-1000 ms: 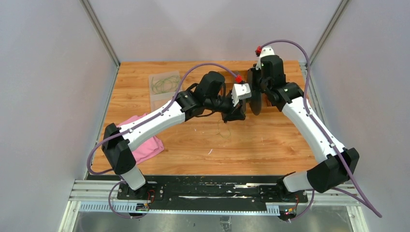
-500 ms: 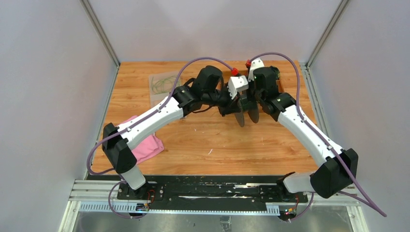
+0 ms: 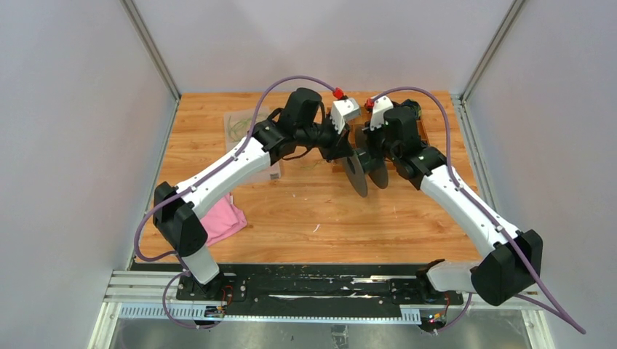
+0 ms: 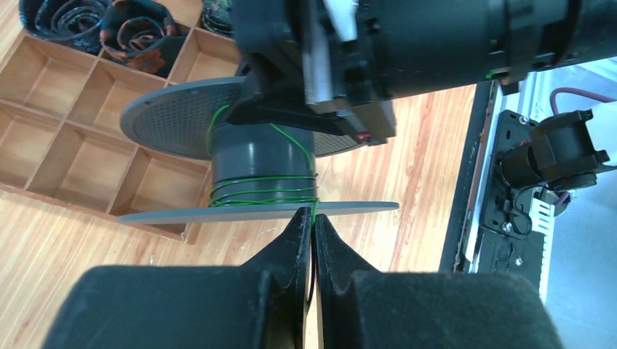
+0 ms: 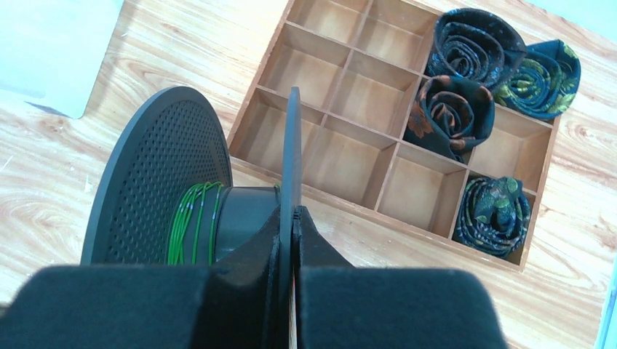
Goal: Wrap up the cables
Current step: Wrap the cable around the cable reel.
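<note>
I see a green cable [image 5: 190, 218] on a dark grey spool [image 5: 156, 167] with dotted flanges. The rolled ties [image 5: 473, 43] are navy with orange and green motifs. The tray [image 5: 313, 73] is tan, the cloth [image 3: 225, 218] pink, the table [image 3: 327, 218] pale woodgrain.

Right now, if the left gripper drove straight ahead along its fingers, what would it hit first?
The left gripper, shut on the cable, points at the spool. Its near flange, edge-on just past the tips, would likely come first, though the gap is hard to judge.
</note>
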Controlling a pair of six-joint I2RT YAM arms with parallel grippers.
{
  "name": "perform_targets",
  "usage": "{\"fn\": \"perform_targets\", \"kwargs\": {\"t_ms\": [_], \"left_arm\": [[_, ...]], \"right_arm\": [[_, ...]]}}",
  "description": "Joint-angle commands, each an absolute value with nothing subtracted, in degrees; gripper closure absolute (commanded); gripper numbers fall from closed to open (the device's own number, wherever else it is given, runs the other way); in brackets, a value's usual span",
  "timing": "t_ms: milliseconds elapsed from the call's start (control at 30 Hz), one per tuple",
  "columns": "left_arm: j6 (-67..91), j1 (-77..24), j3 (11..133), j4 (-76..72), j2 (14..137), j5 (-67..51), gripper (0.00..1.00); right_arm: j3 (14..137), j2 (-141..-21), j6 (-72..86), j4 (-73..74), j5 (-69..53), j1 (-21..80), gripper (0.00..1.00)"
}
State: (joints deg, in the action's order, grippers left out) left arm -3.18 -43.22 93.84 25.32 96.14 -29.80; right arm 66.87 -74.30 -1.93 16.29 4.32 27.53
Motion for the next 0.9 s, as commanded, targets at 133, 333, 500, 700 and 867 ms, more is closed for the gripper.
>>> {"fn": "perform_targets", "kwargs": {"t_ms": [133, 333, 500, 700, 867], "left_arm": [[-4.4, -39.8, 96.1, 22.7, 96.1, -30.7, 0.92], [-6.7, -37.9, 95.4, 24.0, 96.4, -30.3, 0.92], [-7.9, -36.3, 93.9, 24.1, 95.8, -30.2, 0.92], [-9.4, -34.6, 91.5, 24.5, 95.1, -30.1, 0.92], [-9.8, -33.1, 89.5, 23.8, 94.7, -30.0, 0.93]], "right_arm": [[65.0, -71.4, -6.6, 12.5, -0.7, 28.3, 0.99], [64.3, -70.6, -9.2, 12.3, -3.2, 28.3, 0.99], [63.9, -69.3, -10.7, 12.5, -4.8, 28.2, 0.99], [64.4, -68.7, -10.9, 13.2, -6.4, 27.7, 0.99], [65.3, -68.5, -10.6, 14.0, -9.4, 26.8, 0.99]]}}
